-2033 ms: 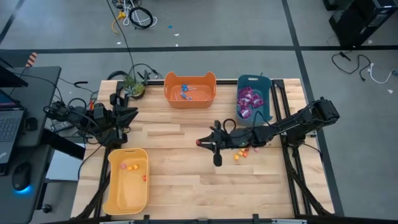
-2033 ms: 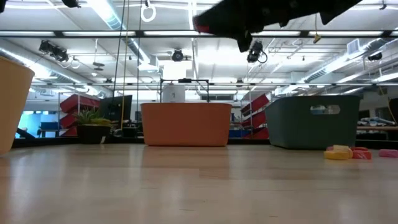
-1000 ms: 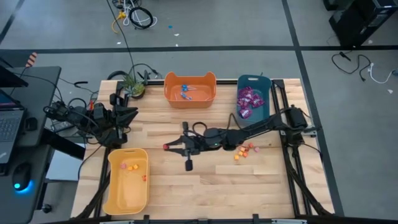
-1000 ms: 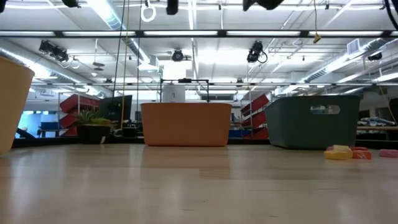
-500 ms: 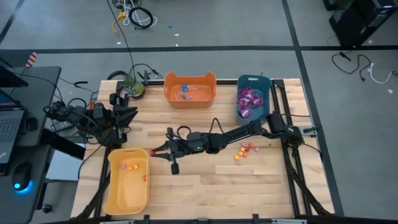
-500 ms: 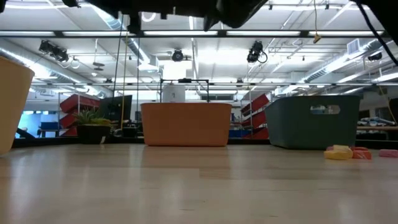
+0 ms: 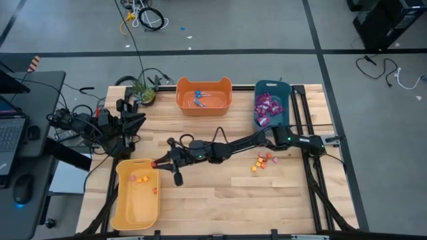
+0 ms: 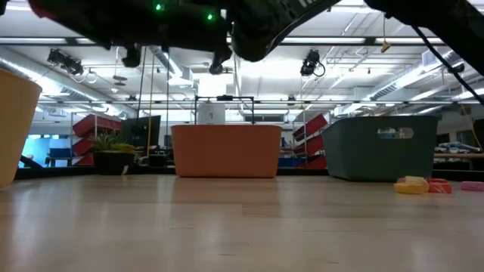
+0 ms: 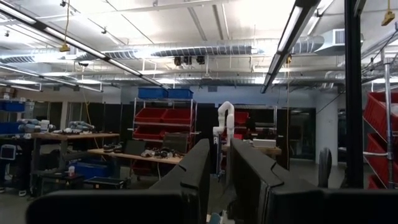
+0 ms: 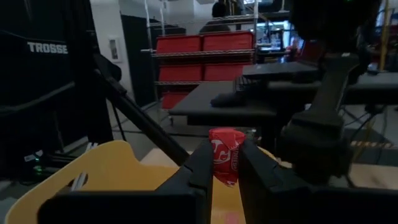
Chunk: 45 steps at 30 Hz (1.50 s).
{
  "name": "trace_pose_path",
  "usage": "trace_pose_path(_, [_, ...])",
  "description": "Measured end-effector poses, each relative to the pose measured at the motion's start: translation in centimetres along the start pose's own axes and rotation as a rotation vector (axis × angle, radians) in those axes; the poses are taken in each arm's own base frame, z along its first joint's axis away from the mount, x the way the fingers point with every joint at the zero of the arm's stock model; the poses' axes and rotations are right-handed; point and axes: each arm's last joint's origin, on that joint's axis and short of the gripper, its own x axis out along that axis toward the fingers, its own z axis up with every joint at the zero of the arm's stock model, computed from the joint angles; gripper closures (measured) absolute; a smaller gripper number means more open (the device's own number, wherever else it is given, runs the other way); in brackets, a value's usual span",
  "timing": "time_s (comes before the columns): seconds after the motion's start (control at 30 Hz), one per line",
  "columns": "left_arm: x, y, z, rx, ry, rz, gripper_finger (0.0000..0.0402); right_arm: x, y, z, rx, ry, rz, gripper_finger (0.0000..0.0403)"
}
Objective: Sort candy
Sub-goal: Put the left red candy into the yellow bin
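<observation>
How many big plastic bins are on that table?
3. A yellow bin sits at the near left corner, an orange bin at the middle of the far edge, and a teal bin at the far right.

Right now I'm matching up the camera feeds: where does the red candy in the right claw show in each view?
High view: red candy at the right claw tip, by the yellow bin's far rim.
Low view: top left edge, at the claw tip.
Left wrist view: not in it.
Right wrist view: centre, pinched between the fingers.
Shared landmark: the yellow bin.
</observation>
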Motion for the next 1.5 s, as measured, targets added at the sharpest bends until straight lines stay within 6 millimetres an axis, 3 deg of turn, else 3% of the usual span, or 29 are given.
trace_pose_path(0.47, [0.0,0.0,-0.1,0.005,0.007,-0.002,0.0335,1.7,-0.9,-3.4,0.121,0.024,0.027,0.0354])
trace_pose_path(1.5, [0.0,0.0,-0.1,0.006,0.008,-0.002,0.0335,1.7,-0.8,-4.2,0.113,0.090,-0.013,0.0341])
